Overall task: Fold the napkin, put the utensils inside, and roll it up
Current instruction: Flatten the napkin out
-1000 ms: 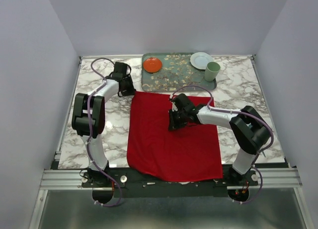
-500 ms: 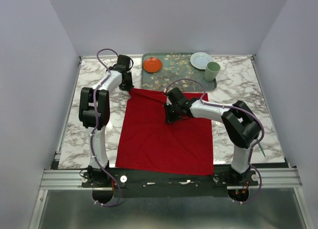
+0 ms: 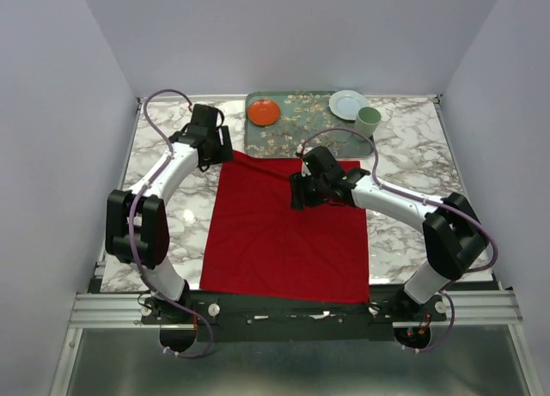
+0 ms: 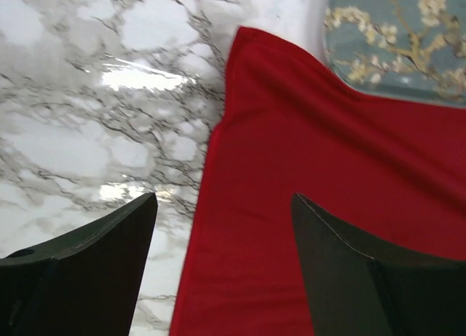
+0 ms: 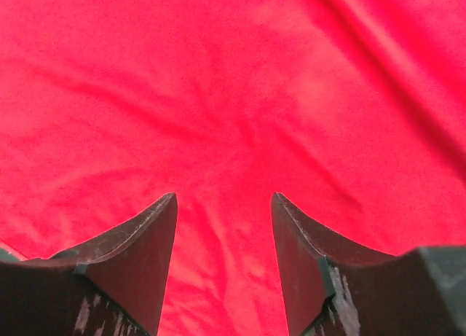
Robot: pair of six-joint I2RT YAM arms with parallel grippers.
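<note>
Progress first, from the top view: napkin (image 3: 284,241) lies spread in a single layer on the table (image 3: 412,147), between the two arms. No fold shows, no utensils can be seen anywhere, and nothing is rolled. By my reading the folding, the loading and the roll are all left to do. The cloth is nearly square here. Its sides run from the near edge toward the tray (image 3: 301,130), and I take that near-to-far line as its long axis, tilted slightly right at the far end. The far edge meets the tray's near rim. Left gripper (image 3: 215,147) hangs at the far left corner, and right gripper (image 3: 296,194) is over the far middle of the cloth.

Left wrist view: the fingers stand wide apart with nothing between them. They straddle the napkin's left edge, one over marble and one over red. The corner lies just beside the tray rim.

Right wrist view: the fingers are parted and empty above lightly creased cloth, which fills the frame.
</note>
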